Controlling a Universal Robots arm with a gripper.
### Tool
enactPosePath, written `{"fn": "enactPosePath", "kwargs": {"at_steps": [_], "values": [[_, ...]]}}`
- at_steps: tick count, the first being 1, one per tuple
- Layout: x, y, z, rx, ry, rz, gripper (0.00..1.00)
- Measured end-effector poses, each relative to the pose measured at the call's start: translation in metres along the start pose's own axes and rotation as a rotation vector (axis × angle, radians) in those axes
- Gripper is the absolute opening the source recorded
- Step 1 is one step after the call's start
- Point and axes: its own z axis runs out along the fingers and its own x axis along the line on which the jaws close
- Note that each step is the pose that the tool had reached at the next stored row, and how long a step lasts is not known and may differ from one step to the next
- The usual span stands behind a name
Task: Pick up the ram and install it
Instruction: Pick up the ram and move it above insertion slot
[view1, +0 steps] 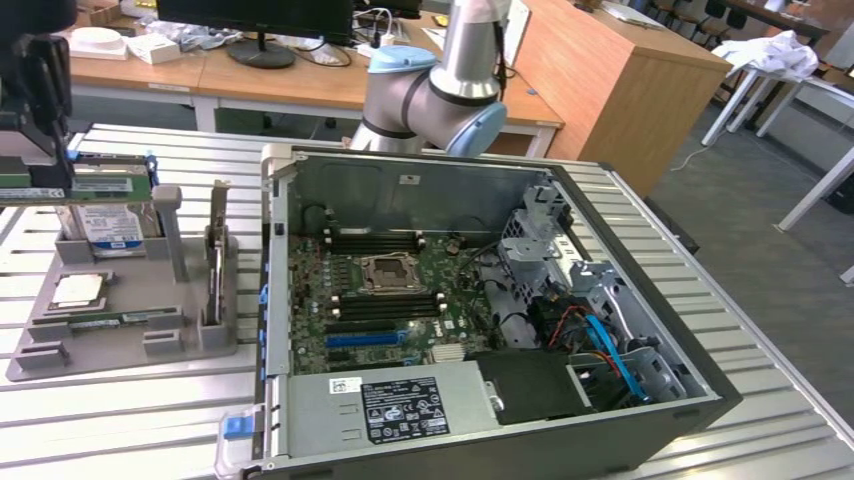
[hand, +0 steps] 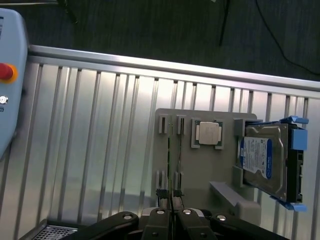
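"while the fingers (view1: 30, 178) pinch that ram (view1: 34, 192) by its long edge, up at the exterior view's left above the far end of the tray (view1: 120, 358), what would you mind most?"

"squareness, i'd say. a thin green stick held like that twists easily, so it wants to hang level with the grip near its middle. it should meet the memory slots (view1: 384, 303) along its whole length, not one corner first. the open computer case (view1: 694, 395) sits to the exterior view's right of the tray, on the same slatted tabletop (view1: 134, 425), so it's a short carry."

"does the wrist view add anything?"

"it looks straight down past the fingers, which are pressed onto a thin edge-on sliver i take for the stick. it lays the tray out from above, with the processor chip (hand: 208, 134) in its pocket and the hard drive (hand: 265, 162) beside it. the exterior view adds the case, the board, the upright expansion card (view1: 216, 255) and a second green stick (view1: 120, 319) lying in the tray's near part."
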Motion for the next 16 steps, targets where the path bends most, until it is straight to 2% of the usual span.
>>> {"fn": "enactPosePath", "kwargs": {"at_steps": [9,16], "values": [[0.001,-0.0107,0.0002,-0.0099,-0.0013,0.000,0.12],[0.002,-0.0207,0.0001,-0.0138,-0.0018,0.000,0.12]]}}
